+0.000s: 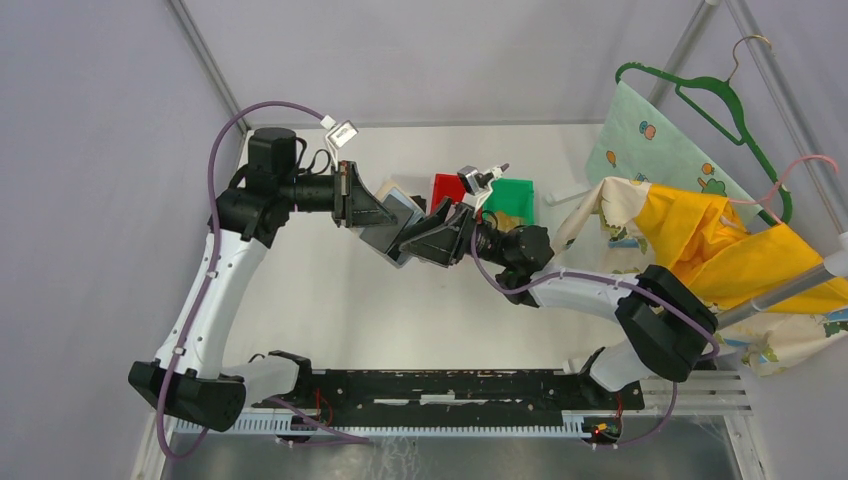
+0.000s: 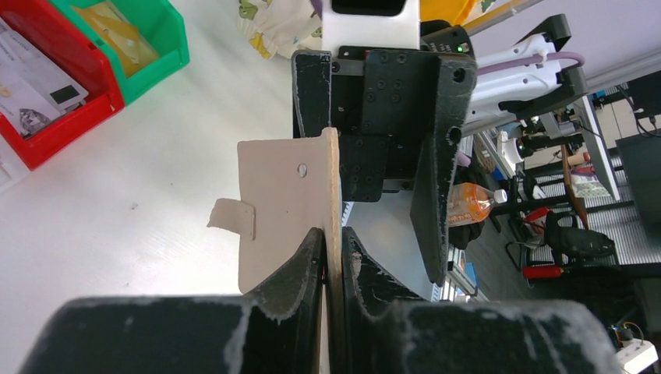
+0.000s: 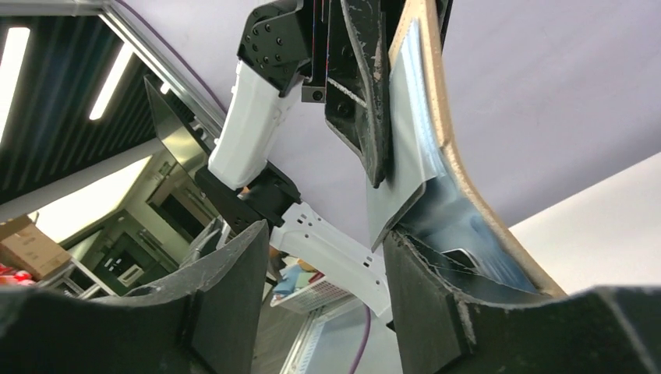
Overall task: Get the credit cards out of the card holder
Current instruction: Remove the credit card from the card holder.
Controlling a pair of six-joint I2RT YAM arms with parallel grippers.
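Observation:
My left gripper (image 2: pixel 334 241) is shut on the card holder (image 2: pixel 284 202), a tan flat wallet held edge-up above the table, its small tab pointing left. In the top view the holder (image 1: pixel 388 238) hangs between my left gripper (image 1: pixel 372 212) and right gripper (image 1: pixel 412 243). My right gripper (image 3: pixel 326 234) is open with the holder's edge between its fingers. Its right finger (image 3: pixel 436 304) lies against the holder's blue-grey inner side (image 3: pixel 460 210). A pale grey credit card (image 3: pixel 405 156) stands along that inner panel, and another card's corner (image 3: pixel 468 257) shows in a pocket.
A red bin (image 2: pixel 66 125) with pale cards in it and a green bin (image 2: pixel 160 47) stand at the back of the white table (image 1: pixel 330 300). Cloths and a green hanger (image 1: pixel 720 100) hang on a rail at the right.

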